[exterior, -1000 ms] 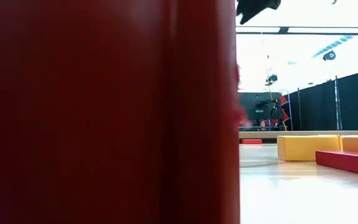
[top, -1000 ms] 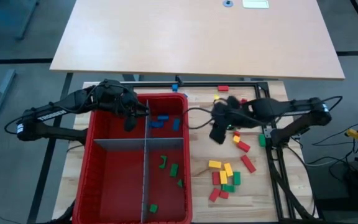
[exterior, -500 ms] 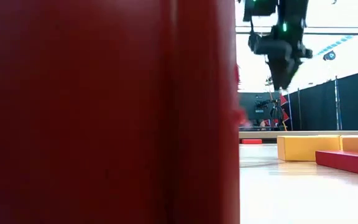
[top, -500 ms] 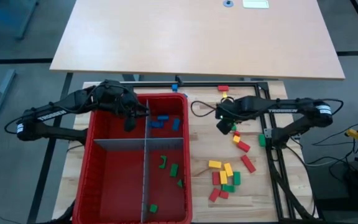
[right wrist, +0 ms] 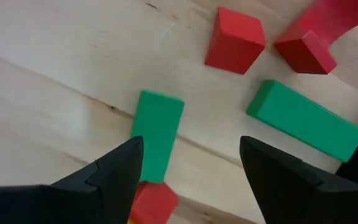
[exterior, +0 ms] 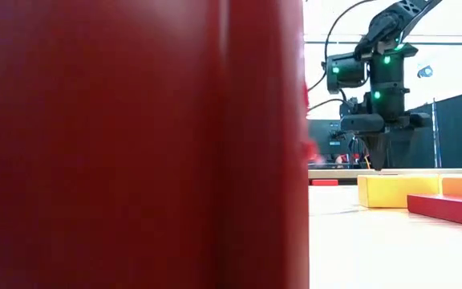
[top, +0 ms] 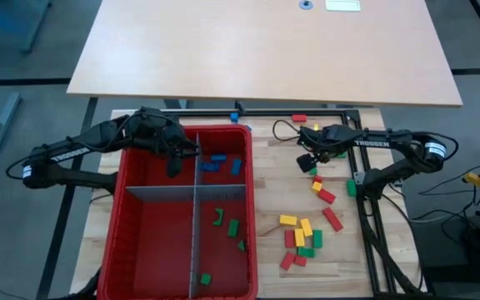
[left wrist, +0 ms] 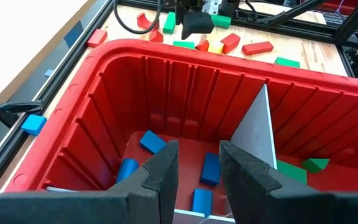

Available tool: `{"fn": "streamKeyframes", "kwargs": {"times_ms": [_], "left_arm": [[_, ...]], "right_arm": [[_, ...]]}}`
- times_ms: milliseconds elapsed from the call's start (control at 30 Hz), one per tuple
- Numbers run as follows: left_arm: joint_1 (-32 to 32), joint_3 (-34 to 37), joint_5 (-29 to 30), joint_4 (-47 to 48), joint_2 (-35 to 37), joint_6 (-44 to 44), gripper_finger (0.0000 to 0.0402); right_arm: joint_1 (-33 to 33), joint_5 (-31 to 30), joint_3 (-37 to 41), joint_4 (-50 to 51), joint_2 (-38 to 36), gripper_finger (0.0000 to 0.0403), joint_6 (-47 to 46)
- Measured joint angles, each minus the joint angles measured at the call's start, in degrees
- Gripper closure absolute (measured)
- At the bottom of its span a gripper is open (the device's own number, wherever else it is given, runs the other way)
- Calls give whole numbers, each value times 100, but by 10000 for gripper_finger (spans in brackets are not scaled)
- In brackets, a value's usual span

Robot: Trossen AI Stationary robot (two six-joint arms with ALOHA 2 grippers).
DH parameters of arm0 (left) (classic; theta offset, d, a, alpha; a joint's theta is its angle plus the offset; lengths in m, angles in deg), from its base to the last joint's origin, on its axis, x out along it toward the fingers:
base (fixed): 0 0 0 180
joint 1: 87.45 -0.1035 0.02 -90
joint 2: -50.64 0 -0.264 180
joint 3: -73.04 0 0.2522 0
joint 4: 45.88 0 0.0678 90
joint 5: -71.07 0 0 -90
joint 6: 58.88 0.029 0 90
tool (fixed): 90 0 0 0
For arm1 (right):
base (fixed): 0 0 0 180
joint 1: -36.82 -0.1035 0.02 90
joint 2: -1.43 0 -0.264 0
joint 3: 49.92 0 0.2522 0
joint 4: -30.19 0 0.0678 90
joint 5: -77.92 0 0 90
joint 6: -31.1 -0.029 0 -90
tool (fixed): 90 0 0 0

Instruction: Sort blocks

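Right of the red bin [top: 127,242], your right gripper [top: 309,163] hangs low over the loose blocks [top: 302,233] on the table [top: 352,250], fingers spread wide with a green block [right wrist: 156,134] lying flat between them — nothing gripped. Your left gripper [left wrist: 194,165] waits over the bin's far compartment, its fingers parted above the blue blocks [left wrist: 210,168] lying there — green ones sit across the grey divider [left wrist: 260,134].

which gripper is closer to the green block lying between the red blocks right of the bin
Right. The right gripper hovers directly over that green block, jaws open. The left gripper is over the red bin's blue compartment, far across.
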Motion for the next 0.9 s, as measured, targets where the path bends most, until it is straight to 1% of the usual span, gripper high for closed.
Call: {"fn": "streamKeyframes", "kwargs": {"times_ms": [133, 233, 367, 500, 733, 833, 900], "left_arm": [[0, 0, 0, -3, 0, 9, 299], [2, 0, 0, -4, 0, 9, 299], [0, 0, 2, -1, 0, 9, 299], [0, 0, 2, -2, 0, 9, 299], [1, 0, 2, 11, 0, 9, 299], [2, 0, 2, 9, 0, 11, 299], [2, 0, 2, 2, 0, 11, 299]], "right_arm": [[44, 29, 85, -108, 7, 146, 0], [41, 220, 83, -205, 105, 150, -2], [41, 401, 83, -427, 396, 158, 7], [41, 452, 83, -577, 784, 164, 8], [45, 609, 24, -607, 1396, 161, 165], [45, 669, 22, -658, 1428, 171, 232], [42, 688, 22, -675, 1386, 187, 239]]}}
